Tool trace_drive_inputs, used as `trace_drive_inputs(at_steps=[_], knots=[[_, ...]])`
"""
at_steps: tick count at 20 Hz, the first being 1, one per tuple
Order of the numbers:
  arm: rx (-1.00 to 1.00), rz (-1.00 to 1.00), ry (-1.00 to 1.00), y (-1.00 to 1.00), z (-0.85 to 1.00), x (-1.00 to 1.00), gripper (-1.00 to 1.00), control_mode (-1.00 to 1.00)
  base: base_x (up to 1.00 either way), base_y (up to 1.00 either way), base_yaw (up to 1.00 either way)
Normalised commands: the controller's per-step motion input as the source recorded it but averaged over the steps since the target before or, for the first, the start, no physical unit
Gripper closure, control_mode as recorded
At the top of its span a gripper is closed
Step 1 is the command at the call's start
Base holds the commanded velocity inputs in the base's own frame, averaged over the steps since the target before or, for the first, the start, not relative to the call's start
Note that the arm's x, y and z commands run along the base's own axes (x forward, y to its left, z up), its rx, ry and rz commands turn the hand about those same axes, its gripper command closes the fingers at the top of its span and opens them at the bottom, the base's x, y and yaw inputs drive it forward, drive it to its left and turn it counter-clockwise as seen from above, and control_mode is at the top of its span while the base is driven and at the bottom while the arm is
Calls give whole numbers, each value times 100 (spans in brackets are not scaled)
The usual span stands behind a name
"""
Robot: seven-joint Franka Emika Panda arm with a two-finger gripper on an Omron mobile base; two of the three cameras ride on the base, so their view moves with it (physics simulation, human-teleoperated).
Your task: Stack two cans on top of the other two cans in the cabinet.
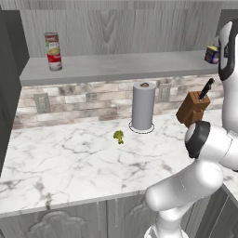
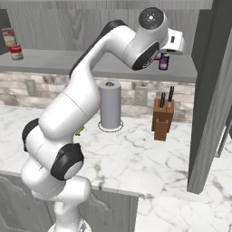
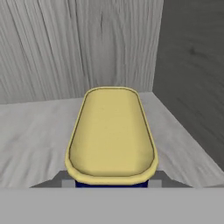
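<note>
At the left end of the cabinet shelf (image 1: pixel 116 67) a red-and-pale-yellow can (image 1: pixel 52 42) stands stacked on a red-and-white can (image 1: pixel 55 61); the right base view shows this stack (image 2: pixel 13 45) too. A dark blue can (image 1: pixel 212 55) with a yellow top is at the shelf's right end, close to the dark side panel. My gripper (image 2: pixel 166 54) reaches down onto that blue can (image 2: pixel 164 62). Its yellow top (image 3: pixel 111 135) sits just below the finger tips of my gripper (image 3: pixel 111 183), which is open. I cannot tell whether the can is touching the shelf.
Below the shelf, on the white marble counter (image 1: pixel 69 162), stand a tall grey paper-towel roll (image 1: pixel 142 106) and a brown knife block (image 1: pixel 193 109). A small green item (image 1: pixel 119 136) lies in front of the roll. A dark cabinet side panel (image 2: pixel 210 90) rises at the right.
</note>
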Motion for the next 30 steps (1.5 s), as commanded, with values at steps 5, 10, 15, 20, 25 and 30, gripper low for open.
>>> trace_drive_inputs(at_steps=[5,10,15,20,25,30], knots=[[5,0,-2,0,0,21,100,-100,0,0,0],[2,0,-1,-4,0,21,100,-100,0,0,0],[2,0,-1,-6,-1,15,100,-100,0,0,0],[1,0,-2,-10,0,18,100,-100,0,0,0],[0,0,0,-8,0,20,100,-100,0,0,0],[0,1,0,-7,0,20,100,-100,0,0,0]])
